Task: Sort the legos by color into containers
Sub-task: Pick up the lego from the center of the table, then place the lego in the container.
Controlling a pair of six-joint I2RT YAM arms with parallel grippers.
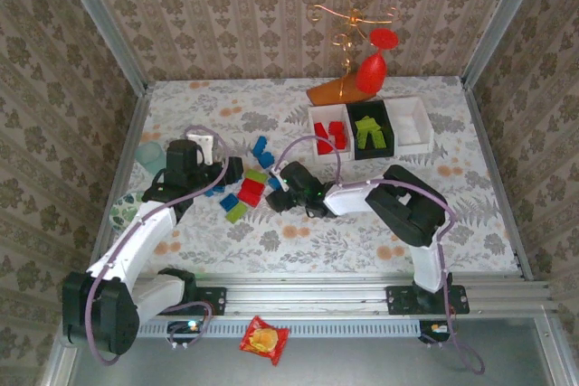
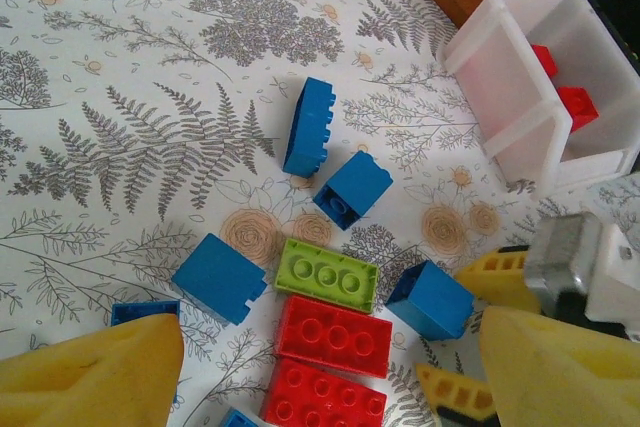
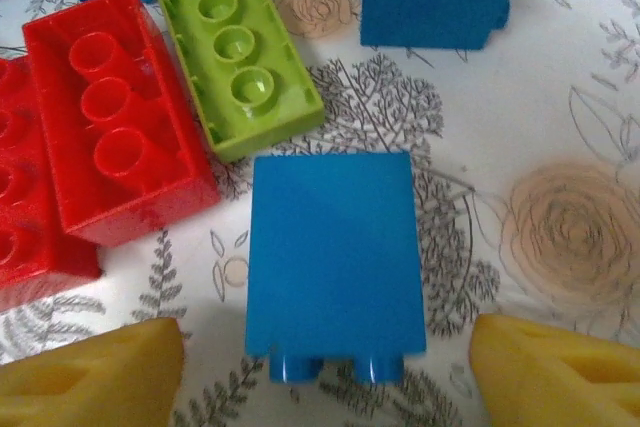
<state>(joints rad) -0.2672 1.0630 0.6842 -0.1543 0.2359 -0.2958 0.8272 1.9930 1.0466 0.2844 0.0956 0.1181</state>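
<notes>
The right claw [image 3: 325, 372] is standing open, its yellow fingertips [image 3: 90, 372] straddling a blue brick [image 3: 335, 252] that is lying on its side on the surface [image 1: 271, 241]. Patterned cloth is showing on both sides of the brick, so neither tip is touching it.

The left claw [image 2: 322, 375] is also gaping wide and gripping nothing. In its own view, two red bricks [image 2: 333, 335] are lying side by side between its tips. Just past them a lime green brick [image 2: 327, 275] is lying studs down. Six blue bricks [image 2: 308, 127] are showing around this cluster, counting the straddled one; two of them are being cut off by a fingertip or the frame edge. From above, a second green brick [image 1: 237, 212] is lying at the near side of the pile.

Farther out, toward the back right, three containers are sitting in a touching row.
- The left white container [image 1: 312, 133] is holding red legos [image 1: 330, 136], at least two.
- The black container [image 1: 372, 156] in the middle is holding lime green legos [image 1: 369, 131], too bunched to count.
- The right white container [image 1: 412, 122] is showing its bare floor.

Behind the row an orange base [image 1: 335, 89] is resting. A teal cup [image 1: 152, 155] is standing at the far left.
</notes>
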